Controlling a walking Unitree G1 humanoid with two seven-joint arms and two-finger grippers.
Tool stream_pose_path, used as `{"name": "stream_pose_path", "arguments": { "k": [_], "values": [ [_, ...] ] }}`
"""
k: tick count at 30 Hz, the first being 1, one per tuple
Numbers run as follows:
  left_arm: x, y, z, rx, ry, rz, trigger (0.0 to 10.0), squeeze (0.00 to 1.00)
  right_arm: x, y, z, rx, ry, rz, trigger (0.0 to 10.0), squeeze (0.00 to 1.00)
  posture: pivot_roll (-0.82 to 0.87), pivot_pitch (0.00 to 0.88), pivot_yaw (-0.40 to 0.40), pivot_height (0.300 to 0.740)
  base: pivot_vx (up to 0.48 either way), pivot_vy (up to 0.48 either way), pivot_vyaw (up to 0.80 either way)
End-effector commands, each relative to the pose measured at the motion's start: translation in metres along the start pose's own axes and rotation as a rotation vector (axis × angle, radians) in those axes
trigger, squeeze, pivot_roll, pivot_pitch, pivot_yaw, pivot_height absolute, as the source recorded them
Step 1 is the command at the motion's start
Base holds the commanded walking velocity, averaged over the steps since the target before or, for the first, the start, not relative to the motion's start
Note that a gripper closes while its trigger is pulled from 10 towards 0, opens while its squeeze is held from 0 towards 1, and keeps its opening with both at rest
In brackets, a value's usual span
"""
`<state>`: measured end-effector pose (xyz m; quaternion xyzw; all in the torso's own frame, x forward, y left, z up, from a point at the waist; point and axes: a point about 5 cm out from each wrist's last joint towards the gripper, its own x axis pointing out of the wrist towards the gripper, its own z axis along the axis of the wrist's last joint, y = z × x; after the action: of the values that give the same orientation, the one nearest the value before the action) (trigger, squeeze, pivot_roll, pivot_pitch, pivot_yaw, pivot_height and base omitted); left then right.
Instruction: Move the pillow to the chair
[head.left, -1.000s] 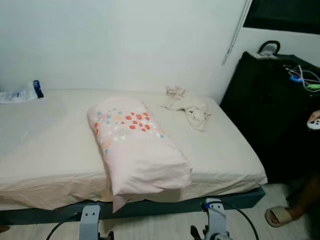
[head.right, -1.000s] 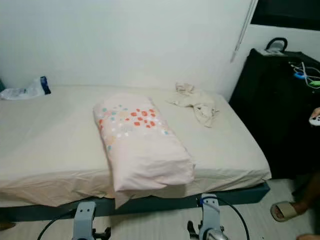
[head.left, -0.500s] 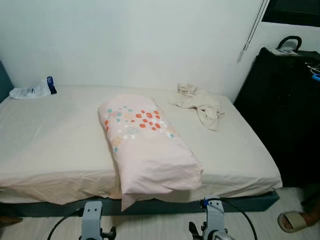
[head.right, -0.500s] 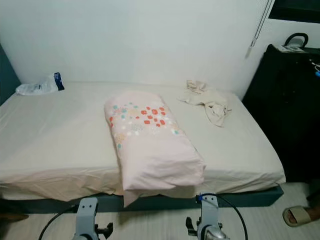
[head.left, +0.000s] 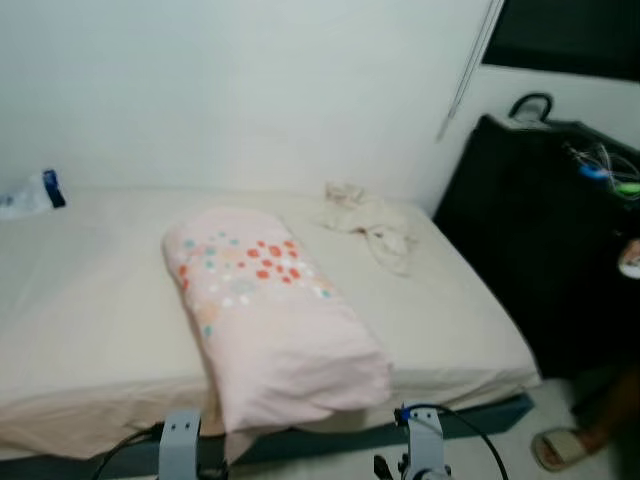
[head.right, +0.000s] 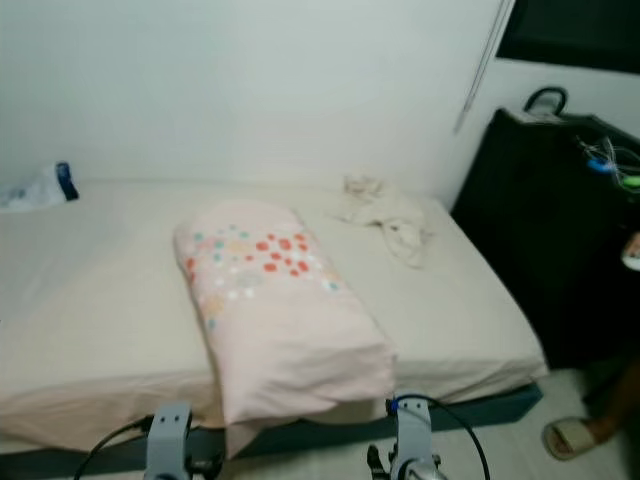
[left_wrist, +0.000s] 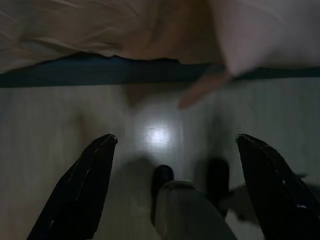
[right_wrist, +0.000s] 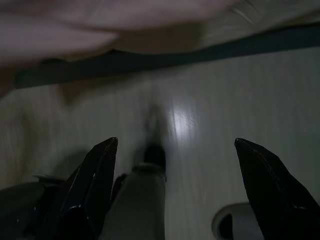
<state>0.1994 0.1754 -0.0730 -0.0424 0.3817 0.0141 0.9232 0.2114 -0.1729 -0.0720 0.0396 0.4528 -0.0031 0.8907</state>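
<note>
While both arms hang low above the floor, left gripper (left_wrist: 172, 150) and right gripper (right_wrist: 172, 150) spread wide, grasping nothing, pink pillow (head.left: 265, 315) on bed (head.left: 90, 290), near end overhanging the edge, wrist views blurred, dim.

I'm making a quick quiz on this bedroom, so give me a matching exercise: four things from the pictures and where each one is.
1. pink dotted fabric pillow
2. crumpled beige cloth
3. clear plastic bag with blue patch
4. beige slipper

A. floor, right of bed
B. bed's far left, by wall
C. bed's far right corner
D. middle of bed, overhanging near edge

Pairs: 1-D, 2-C, 3-B, 4-A
</note>
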Motion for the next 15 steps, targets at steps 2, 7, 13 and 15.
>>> {"name": "stream_pose_path", "arguments": {
  "k": [2, 7, 13, 15],
  "values": [
    [0.0, -0.006, -0.004, 0.009, 0.013, -0.018, 10.0, 0.0, 0.0, -0.005, 0.005, -0.005, -0.017, -0.016, 10.0, 0.0, 0.13, 0.0, -0.075, 0.74, 0.289, 0.0, 0.0],
    [-0.001, -0.006, -0.004, 0.012, 0.015, -0.025, 10.0, 0.0, 0.0, -0.007, 0.022, 0.04, -0.09, -0.014, 10.0, 0.0, 0.13, 0.0, -0.074, 0.74, 0.287, 0.0, 0.0],
    [-0.002, -0.007, -0.008, 0.014, 0.024, -0.034, 10.0, 0.0, -0.006, -0.031, 0.081, 0.178, -0.314, -0.089, 10.0, 0.0, 0.13, 0.0, -0.065, 0.74, 0.29, 0.0, 0.0],
    [-0.002, -0.007, -0.008, 0.014, 0.025, -0.034, 10.0, 0.0, -0.007, -0.034, 0.085, 0.176, -0.328, -0.101, 10.0, 0.0, 0.13, 0.0, -0.064, 0.74, 0.292, 0.0, 0.0]
  ]
}}
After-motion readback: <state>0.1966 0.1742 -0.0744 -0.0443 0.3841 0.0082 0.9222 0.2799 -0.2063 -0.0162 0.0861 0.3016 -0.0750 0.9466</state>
